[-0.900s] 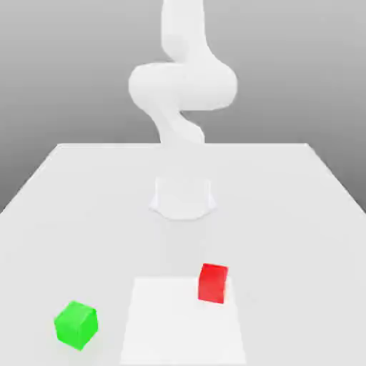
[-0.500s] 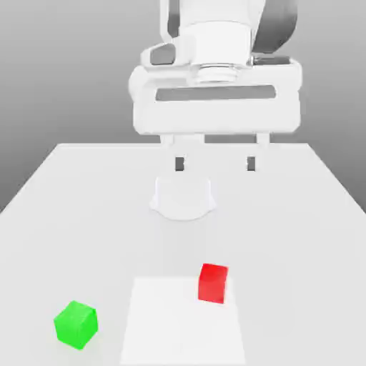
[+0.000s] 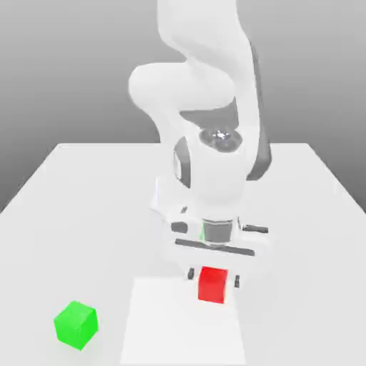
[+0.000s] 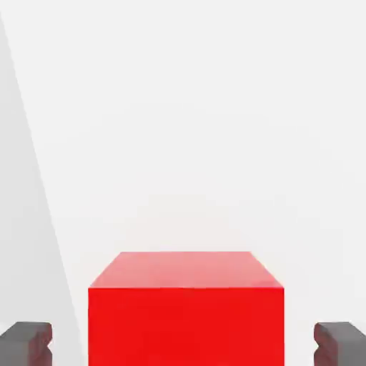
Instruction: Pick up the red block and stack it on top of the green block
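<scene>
The red block point(image 3: 213, 284) rests on the white table, near the far right corner of a paler square patch. My gripper point(image 3: 214, 277) has come down over it and is open, one finger on each side of the cube. In the hand view the red block point(image 4: 186, 307) sits between the two dark fingertips point(image 4: 25, 343), and a clear gap shows on both sides. The green block point(image 3: 75, 324) stands alone near the front of the table at the exterior view's left, well apart from the gripper.
The arm's round base point(image 3: 166, 199) sits at the table's middle, behind the red block. A paler square patch point(image 3: 171, 329) marks the table surface point(image 3: 86, 214) in front. The table's far edge runs behind the arm.
The hand has dropped from high above the table down to the red block, and its fingers now straddle the cube. Neither block has moved.
</scene>
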Tool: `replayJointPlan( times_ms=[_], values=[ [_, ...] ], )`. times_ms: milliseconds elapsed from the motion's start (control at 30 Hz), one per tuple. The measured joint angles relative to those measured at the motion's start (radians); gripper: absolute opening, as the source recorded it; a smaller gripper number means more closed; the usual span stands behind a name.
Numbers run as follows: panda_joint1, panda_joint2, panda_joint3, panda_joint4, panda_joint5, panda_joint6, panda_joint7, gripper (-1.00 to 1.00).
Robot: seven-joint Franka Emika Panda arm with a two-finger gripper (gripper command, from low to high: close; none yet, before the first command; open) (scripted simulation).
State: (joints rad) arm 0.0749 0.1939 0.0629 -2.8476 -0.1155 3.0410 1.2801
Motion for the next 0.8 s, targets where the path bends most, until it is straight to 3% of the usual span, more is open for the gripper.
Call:
replayJointPlan(
  times_ms=[167,400,800],
  values=[
    [0.000,0.002,-0.001,0.000,-0.004,0.002,0.004,-1.00],
    [-0.013,-0.228,0.049,-0.033,0.125,-0.193,-0.089,-1.00],
    [-0.384,-0.078,-0.147,0.329,0.141,-0.406,-0.241,-1.00]
  ],
)
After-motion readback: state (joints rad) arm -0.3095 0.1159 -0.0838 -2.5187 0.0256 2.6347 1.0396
